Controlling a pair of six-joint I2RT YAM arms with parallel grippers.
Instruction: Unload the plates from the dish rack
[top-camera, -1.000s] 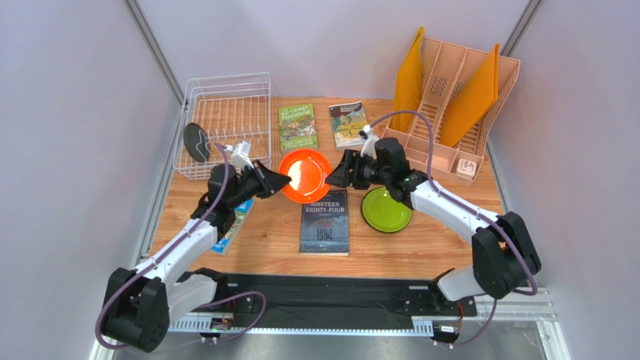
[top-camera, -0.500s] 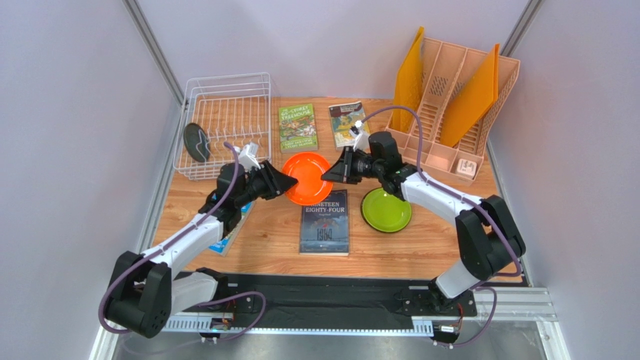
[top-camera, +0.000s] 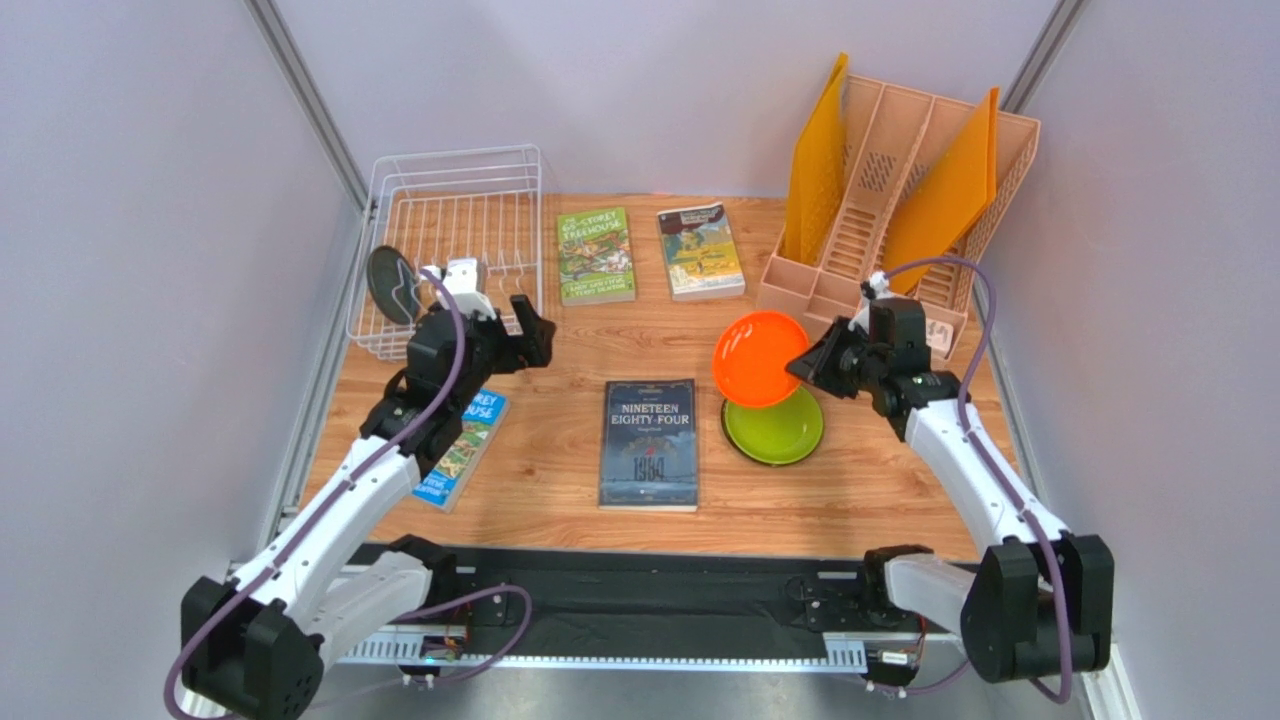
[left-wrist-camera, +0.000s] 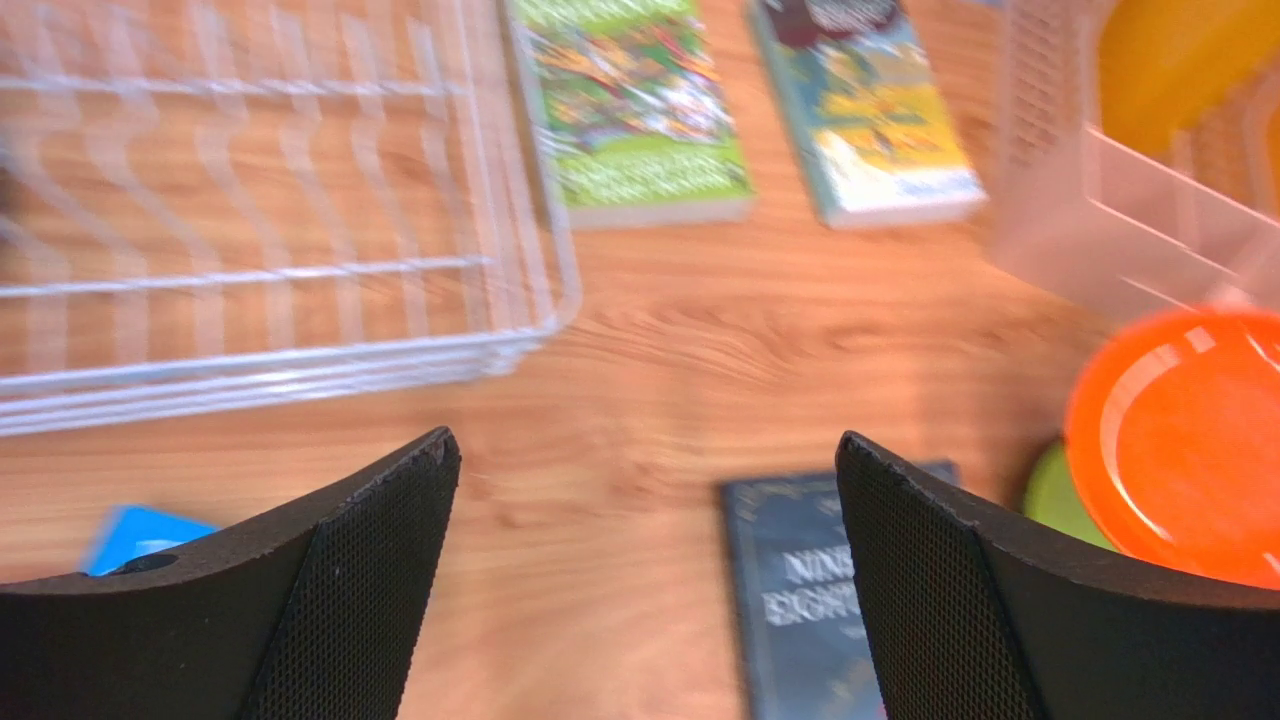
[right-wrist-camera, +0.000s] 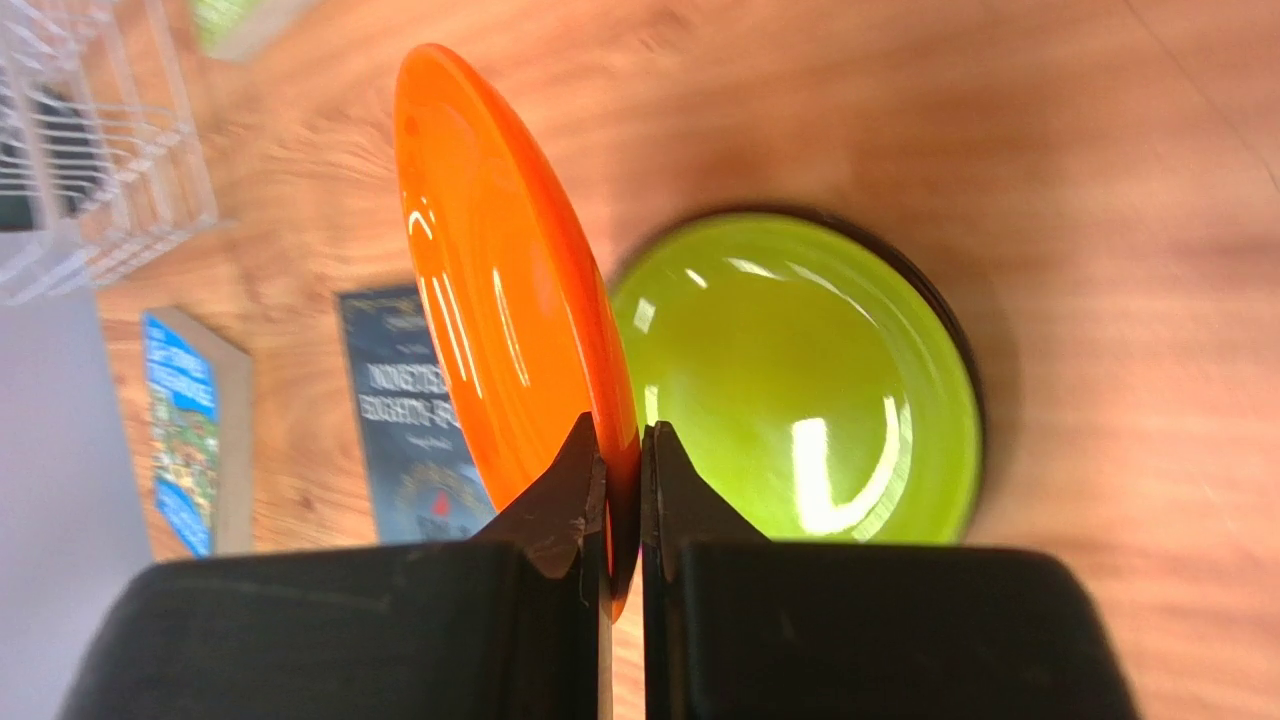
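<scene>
The orange plate (top-camera: 759, 360) hangs tilted on edge just above the lime green plate (top-camera: 772, 429), which lies flat on the table. My right gripper (top-camera: 816, 365) is shut on the orange plate's rim (right-wrist-camera: 496, 300), with the green plate (right-wrist-camera: 796, 390) behind it. My left gripper (top-camera: 532, 333) is open and holds nothing, by the front right corner of the white wire dish rack (top-camera: 451, 248). Table shows between its wide fingers (left-wrist-camera: 361, 585). A dark plate (top-camera: 392, 284) stands upright at the rack's front left. No dark red plate is in view.
Two paperbacks (top-camera: 595, 255) (top-camera: 699, 249) lie at the back centre. A dark book (top-camera: 649, 444) lies in the middle, and a blue one (top-camera: 463, 444) under my left arm. The peach slotted organizer (top-camera: 902, 195) with orange dividers stands at the back right, close behind my right gripper.
The orange plate passed from my left gripper to my right. The left opened and drew back toward the rack. The right shut on the rim and carried the plate right, over the green plate.
</scene>
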